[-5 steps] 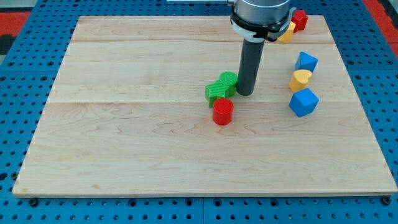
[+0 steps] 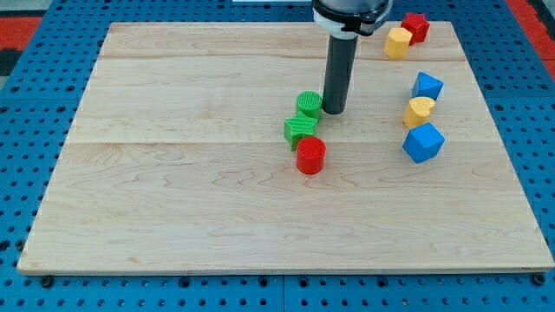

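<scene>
Near the desk's (image 2: 173, 217) centre, from the view's bottom up: a red cylinder (image 2: 310, 155), a green star-like block (image 2: 300, 129), a green cylinder (image 2: 309, 104). My tip (image 2: 333, 111), the end effector, grasps nothing and stands just right of the green cylinder, contact uncertain. Blue and yellow blocks lie close together by the right edge.

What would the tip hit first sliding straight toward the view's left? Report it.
The green cylinder: it sits right beside my tip on the view's left, possibly already touching. The second green block and the red cylinder lie lower, off that line.
</scene>
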Robot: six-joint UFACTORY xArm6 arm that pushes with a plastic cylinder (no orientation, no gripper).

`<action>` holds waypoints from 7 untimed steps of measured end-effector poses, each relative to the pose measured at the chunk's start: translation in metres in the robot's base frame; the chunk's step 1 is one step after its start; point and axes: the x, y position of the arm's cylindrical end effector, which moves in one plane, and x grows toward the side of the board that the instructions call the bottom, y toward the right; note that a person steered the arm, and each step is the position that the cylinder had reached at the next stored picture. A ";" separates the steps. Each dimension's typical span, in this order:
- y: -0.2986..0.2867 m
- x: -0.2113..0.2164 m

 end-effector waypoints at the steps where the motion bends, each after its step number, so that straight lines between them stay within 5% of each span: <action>1: 0.009 -0.026; 3: 0.071 -0.072; 6: 0.269 -0.123; 7: 0.270 -0.141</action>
